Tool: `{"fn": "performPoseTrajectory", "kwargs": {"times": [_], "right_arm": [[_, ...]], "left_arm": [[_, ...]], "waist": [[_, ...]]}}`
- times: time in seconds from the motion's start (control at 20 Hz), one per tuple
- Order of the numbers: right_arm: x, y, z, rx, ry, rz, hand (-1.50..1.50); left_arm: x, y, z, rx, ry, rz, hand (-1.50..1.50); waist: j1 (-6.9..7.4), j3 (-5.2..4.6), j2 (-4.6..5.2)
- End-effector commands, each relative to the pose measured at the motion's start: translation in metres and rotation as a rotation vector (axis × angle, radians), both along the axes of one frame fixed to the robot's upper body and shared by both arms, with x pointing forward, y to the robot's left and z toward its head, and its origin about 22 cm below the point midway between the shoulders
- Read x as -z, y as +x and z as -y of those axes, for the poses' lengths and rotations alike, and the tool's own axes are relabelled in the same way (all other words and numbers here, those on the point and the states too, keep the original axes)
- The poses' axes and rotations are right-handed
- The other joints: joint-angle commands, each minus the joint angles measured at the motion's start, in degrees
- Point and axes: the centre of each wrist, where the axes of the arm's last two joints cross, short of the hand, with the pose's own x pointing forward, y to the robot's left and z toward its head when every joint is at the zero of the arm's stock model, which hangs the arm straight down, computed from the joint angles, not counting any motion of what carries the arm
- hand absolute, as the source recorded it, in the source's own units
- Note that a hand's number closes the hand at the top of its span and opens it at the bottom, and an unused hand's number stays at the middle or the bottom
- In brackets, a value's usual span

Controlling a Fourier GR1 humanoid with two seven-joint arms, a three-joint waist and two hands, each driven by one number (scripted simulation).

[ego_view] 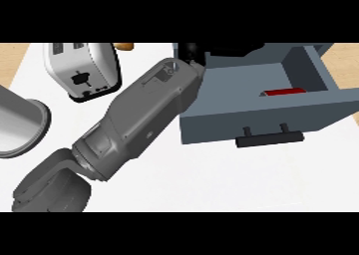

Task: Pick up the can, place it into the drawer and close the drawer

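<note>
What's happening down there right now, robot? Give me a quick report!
Left hand behind open drawer, fingers hidden. Right hand out of view. Red can lying inside drawer. Drawer not yet closed; toaster off to the side.

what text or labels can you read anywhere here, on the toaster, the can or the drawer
None can be read.
Toaster: dark slots and a lever on its end, no lettering.
Can: only a red strip shows inside the drawer; any label is hidden.
Drawer front and its dark handle: plain, no marks.
Grey forearm: small moulded shapes near the wrist, nothing legible.
</note>
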Motion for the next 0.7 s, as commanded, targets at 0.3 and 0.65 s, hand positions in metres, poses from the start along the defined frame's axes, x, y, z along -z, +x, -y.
{"fn": "performPoseTrajectory", "kwargs": {"times": [0.3, 0.65], "right_arm": [[-0.041, 0.009, -0.002, 0.012, -0.358, 0.168, -1.5], [-0.045, 0.022, -0.028, -0.049, -0.474, 0.228, -1.5]], "left_arm": [[0.0, -0.003, 0.002, 0.02, -0.064, 0.034, -1.5], [-0.013, -0.006, 0.01, 0.032, -0.079, 0.102, -1.5]], "waist": [[0.68, -0.03, 0.29], [2.63, -0.05, -0.18]]}}
